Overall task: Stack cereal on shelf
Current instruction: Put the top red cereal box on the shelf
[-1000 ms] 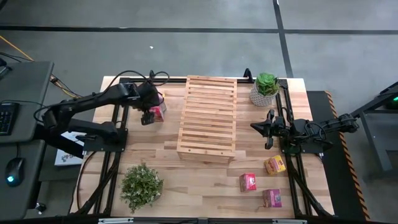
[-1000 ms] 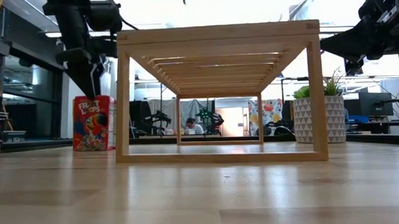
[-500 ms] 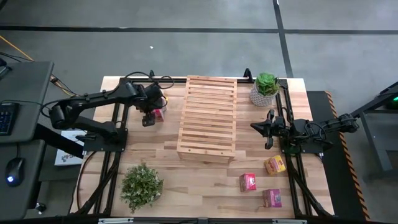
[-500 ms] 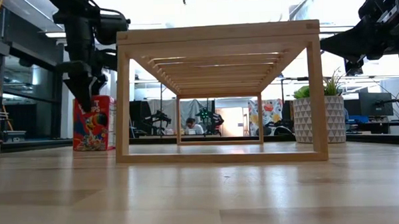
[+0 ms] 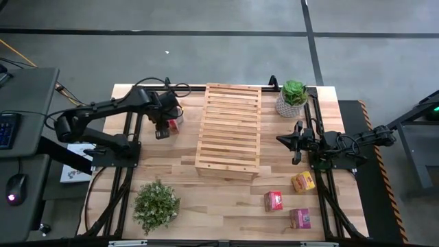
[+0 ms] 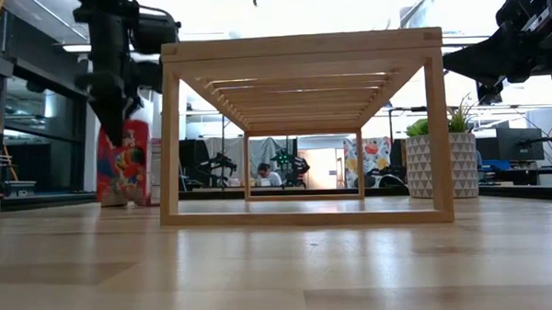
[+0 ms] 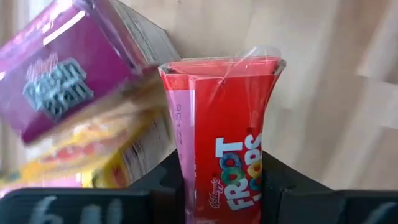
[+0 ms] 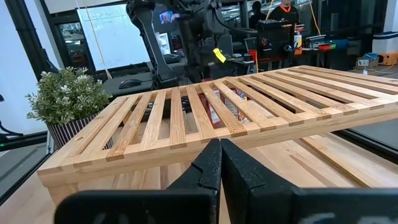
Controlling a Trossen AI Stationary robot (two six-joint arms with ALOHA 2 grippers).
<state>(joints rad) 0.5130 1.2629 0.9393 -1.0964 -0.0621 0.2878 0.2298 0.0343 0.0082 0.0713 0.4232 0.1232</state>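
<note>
The red box (image 7: 227,143) is small, light cardboard in a clear film wrap. I judge it easy to lift but easy to crush, and the film may let it slide if the hold is slack. In the left wrist view its sides already pinch inward between the 2 fingers, so a firmer squeeze looks unwise. The narrow faces, low to mid height, look like the best place to hold it.

The left claw (image 5: 163,126) is clenched on that box at the surface's far left, just beside the shelf (image 5: 229,130). In the low view the box (image 6: 124,163) leans a little, its foot at or barely off the surface; I cannot tell which. The left arm reaches in from the left edge, with the wrist bent down over the box. Close by lie a pink box (image 7: 68,68) and a yellow box (image 7: 93,149).

The right claw (image 5: 296,141) is clenched on nothing, hanging right of the shelf, near the potted plant (image 5: 293,97). 3 more boxes (image 5: 274,200) sit on the near right of the surface.
</note>
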